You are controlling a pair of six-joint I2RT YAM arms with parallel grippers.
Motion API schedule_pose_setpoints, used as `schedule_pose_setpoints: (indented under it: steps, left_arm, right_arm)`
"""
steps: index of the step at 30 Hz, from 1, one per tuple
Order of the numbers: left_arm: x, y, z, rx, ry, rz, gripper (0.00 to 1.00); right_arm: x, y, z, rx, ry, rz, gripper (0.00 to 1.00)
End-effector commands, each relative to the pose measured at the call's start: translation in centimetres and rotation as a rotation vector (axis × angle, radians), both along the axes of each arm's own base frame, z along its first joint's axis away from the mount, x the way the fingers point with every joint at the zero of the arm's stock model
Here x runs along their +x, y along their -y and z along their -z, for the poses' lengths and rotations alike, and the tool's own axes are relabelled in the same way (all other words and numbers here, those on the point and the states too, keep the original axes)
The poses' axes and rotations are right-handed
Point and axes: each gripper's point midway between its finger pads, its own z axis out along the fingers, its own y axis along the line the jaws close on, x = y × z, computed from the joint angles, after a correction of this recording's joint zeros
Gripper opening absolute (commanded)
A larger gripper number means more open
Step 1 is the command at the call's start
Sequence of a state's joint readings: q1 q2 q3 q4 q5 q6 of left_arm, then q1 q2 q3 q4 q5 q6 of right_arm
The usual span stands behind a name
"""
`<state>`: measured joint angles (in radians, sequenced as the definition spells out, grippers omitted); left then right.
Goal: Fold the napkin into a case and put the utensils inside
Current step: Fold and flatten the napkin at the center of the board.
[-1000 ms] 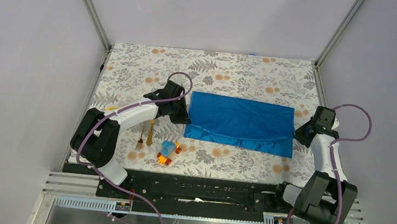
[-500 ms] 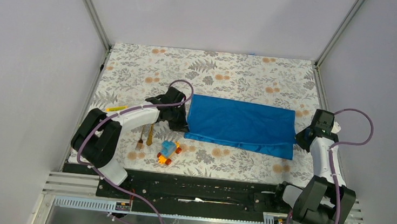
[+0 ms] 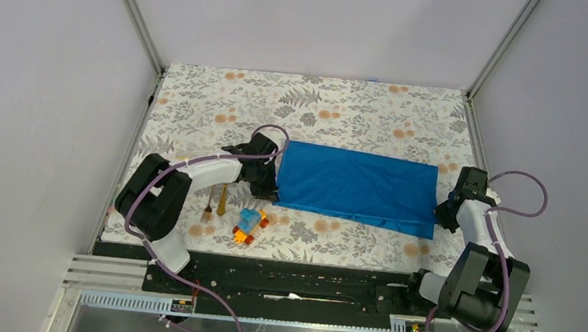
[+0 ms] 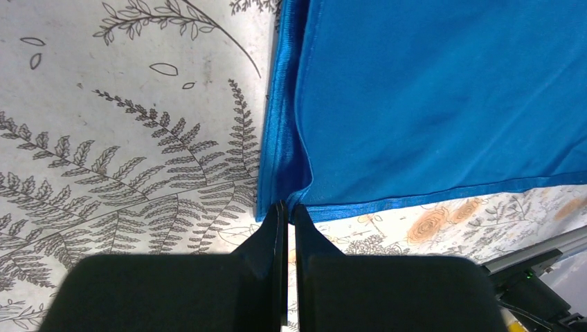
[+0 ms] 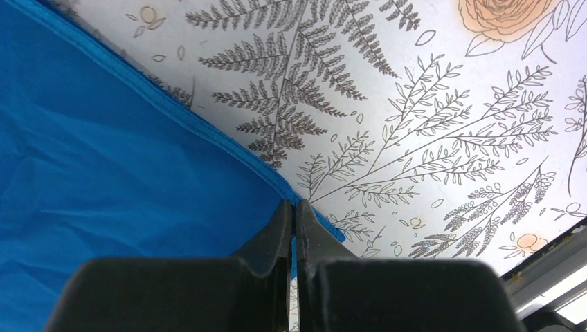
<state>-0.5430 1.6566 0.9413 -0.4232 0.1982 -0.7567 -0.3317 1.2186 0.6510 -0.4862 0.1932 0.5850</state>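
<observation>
The blue napkin (image 3: 357,184) lies folded into a long rectangle in the middle of the floral mat. My left gripper (image 3: 267,189) is shut on its near left corner; the left wrist view shows the jaws (image 4: 288,206) pinching the puckered hem of the cloth (image 4: 429,97). My right gripper (image 3: 444,215) is shut on the near right corner; the right wrist view shows the hem between the tips (image 5: 294,203) and the cloth (image 5: 104,180) to the left. The golden fork (image 3: 208,207) and knife (image 3: 223,200) lie side by side left of the napkin, under the left arm.
A small blue-and-orange toy car (image 3: 249,226) sits near the front edge, just below the left gripper. Grey walls enclose the mat on three sides. The black rail (image 3: 297,283) with the arm bases runs along the front.
Both grippers have moved toward the near edge with the napkin's near corners. The napkin's wavy front edge has pulled straighter and a little nearer.
</observation>
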Motion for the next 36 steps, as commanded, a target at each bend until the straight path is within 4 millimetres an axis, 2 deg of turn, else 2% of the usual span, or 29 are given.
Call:
schedule_pose_setpoints:
  steps: [1, 11, 16, 22, 25, 31, 34, 36]
  left_arm:
    - [0.0, 0.3, 0.6, 0.005, 0.005, 0.019, 0.00]
    - [-0.3, -0.1, 2.4, 0.033, -0.026, 0.016, 0.00]
    - [-0.1, -0.4, 3.4, 0.056, -0.043, 0.002, 0.00]
    - [1.8, -1.6, 3.8, 0.097, -0.030, -0.040, 0.00]
    - [2.7, -1.8, 2.3, 0.116, 0.013, -0.026, 0.00]
    - [2.5, -0.9, -2.6, 0.051, 0.078, -0.009, 0.00]
    - [2.0, -1.1, -3.5, 0.039, 0.089, -0.009, 0.00]
    - [1.6, -1.1, -3.6, 0.032, 0.081, -0.006, 0.00]
  right_arm:
    - [-0.7, 0.4, 1.1, -0.015, -0.044, 0.055, 0.00]
    - [-0.2, -0.6, 3.8, 0.062, -0.072, 0.068, 0.00]
    - [1.7, 0.2, 4.3, 0.043, -0.047, 0.067, 0.00]
    - [4.5, -0.2, 5.5, 0.099, -0.013, 0.018, 0.00]
    - [5.4, -0.6, 4.3, 0.100, 0.000, -0.025, 0.00]
    - [5.7, -0.9, -1.8, 0.027, 0.088, -0.065, 0.00]
    - [4.9, -0.7, -3.4, 0.003, 0.098, -0.071, 0.00]
    - [4.4, -0.8, -3.8, -0.003, 0.090, -0.074, 0.00]
